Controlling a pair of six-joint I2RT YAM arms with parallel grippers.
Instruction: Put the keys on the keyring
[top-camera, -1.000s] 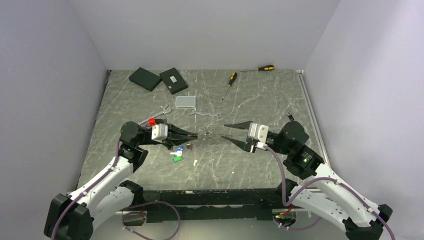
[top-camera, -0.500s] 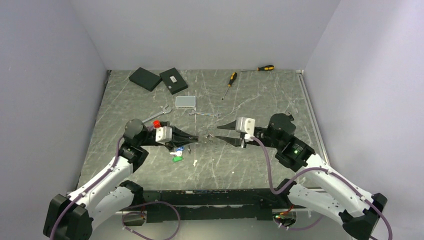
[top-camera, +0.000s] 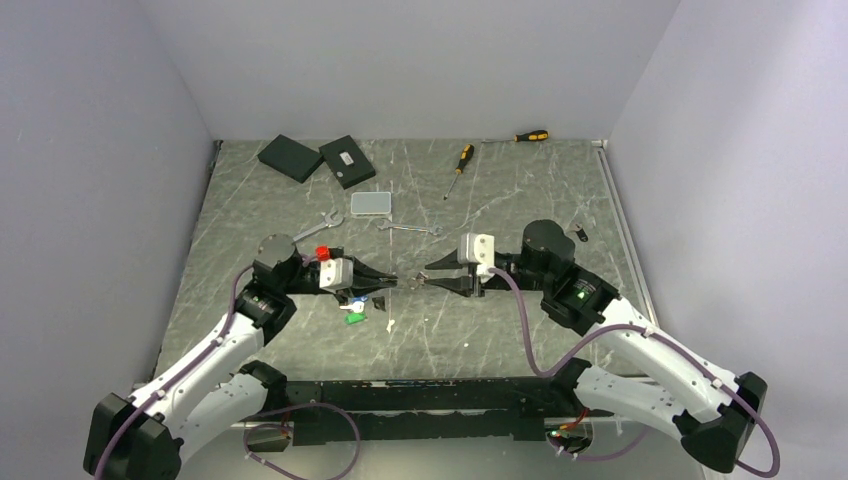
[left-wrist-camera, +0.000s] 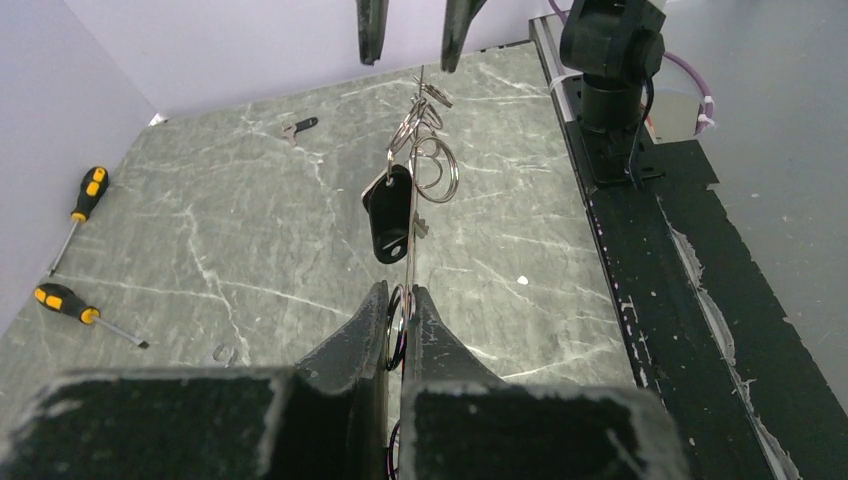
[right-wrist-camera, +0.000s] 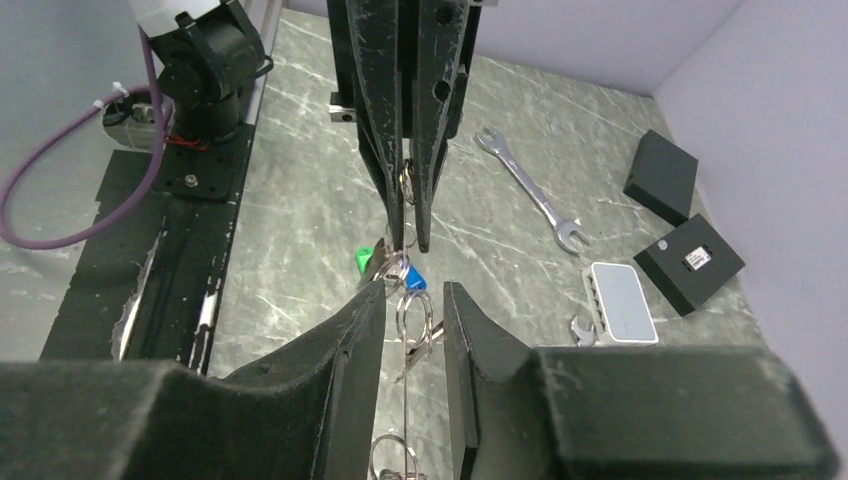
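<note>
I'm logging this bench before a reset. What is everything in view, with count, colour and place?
keyring: one, silvery wire, held up between the grippers
black-tagged key: one, hanging on the keyring
green key: one, on the table below the left gripper
blue key: one, just beyond the green key
small black key: one, table's right side
spanners: two, silver, mid-table
screwdrivers: two, yellow-and-black, far side
white box: one, beyond the spanners
black boxes: two, far left
table: grey, marbled
left gripper: shut on the keyring
right gripper: open, fingers either side of the wire
</note>
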